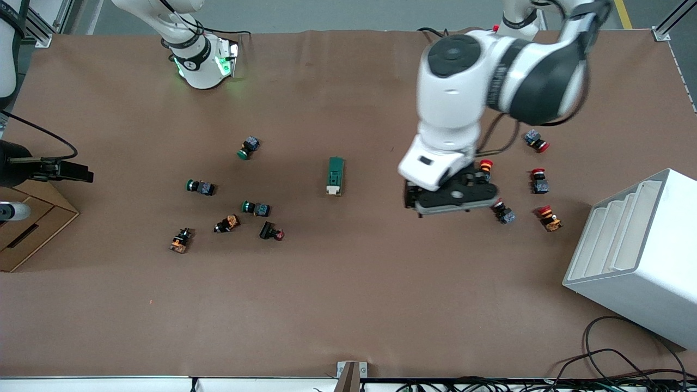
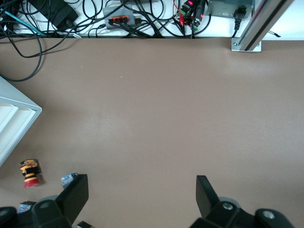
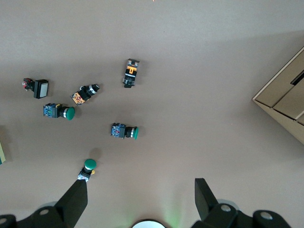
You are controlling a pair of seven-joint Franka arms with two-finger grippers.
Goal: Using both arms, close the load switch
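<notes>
The load switch (image 1: 335,175), a dark green block with a cream piece at its end nearer the front camera, lies alone mid-table. My left gripper (image 1: 452,197) hangs over bare table between the switch and the red-capped buttons. In the left wrist view the left gripper (image 2: 141,194) is open with only brown tabletop between its fingers. The right gripper (image 3: 140,199) is open and empty, high over the table by its arm's base (image 1: 199,62); it is at the left edge of the front view. A sliver of the load switch (image 3: 1,154) shows at the right wrist view's edge.
Several green-capped and orange push buttons (image 1: 255,208) lie toward the right arm's end. Several red-capped ones (image 1: 539,179) lie toward the left arm's end. A white slotted rack (image 1: 634,253) stands there too. A cardboard box (image 1: 30,226) sits at the right arm's end; cables (image 2: 118,19) run along the table's edge.
</notes>
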